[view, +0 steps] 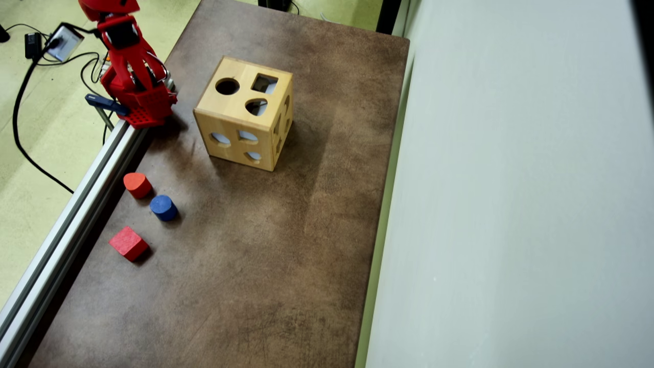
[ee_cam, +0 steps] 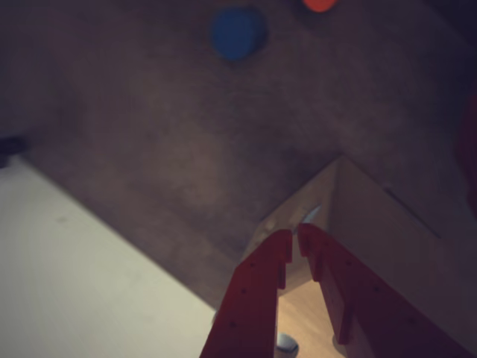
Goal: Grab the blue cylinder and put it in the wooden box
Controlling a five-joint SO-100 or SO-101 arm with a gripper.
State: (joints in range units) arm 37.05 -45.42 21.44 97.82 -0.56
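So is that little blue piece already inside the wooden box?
No, in the overhead view the blue cylinder stands on the table, apart from the wooden box.

Brown table (view: 286,266), wooden box (view: 240,110), blue cylinder (view: 163,207), red rounded block (view: 137,184), red cube (view: 127,243)

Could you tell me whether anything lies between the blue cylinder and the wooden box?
Nothing visible does. In the overhead view, bare tabletop separates the blue cylinder from the wooden box; the red rounded block and red cube sit aside.
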